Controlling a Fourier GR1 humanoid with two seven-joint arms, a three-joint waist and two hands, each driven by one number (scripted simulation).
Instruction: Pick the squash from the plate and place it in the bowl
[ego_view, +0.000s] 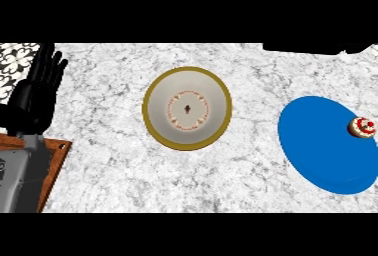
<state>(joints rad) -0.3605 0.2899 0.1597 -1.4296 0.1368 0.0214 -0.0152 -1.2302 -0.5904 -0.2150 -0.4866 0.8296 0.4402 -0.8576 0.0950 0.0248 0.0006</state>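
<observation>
- Marble-patterned white and grey desk (111, 165) fills the head view, carrying two dishes set well apart.
- Near the middle stands the bowl (187, 108): cream inside, with a dull gold rim, a ring of small red marks around its floor and a dark spot at the very centre. Nothing lies in it.
- Toward the right edge lies the blue plate (321, 150), plain and glossy, looking taller than wide and tilted in outline, its far side running up to the view's right border.
- On the plate's upper right part, close to the border, sits the squash (362, 127): a small round thing, tan at the rim with red and white markings on top. It rests on the blue surface, just inside the frame edge, its whole round outline in view.
- The left hand (33, 97) shows at the view's left edge, black, fingers straight and pointing up, released and holding nothing, resting well away from both dishes.
- Its grey forearm (18, 175) comes in from the lower left corner.
- Beside that forearm a strip of brown wooden edge (55, 165) shows, and in the upper left corner a patch of black-and-white patterned surface (15, 62).
- The right hand appears nowhere in the view.
- The squash is on the plate, untouched, far from the bowl.
</observation>
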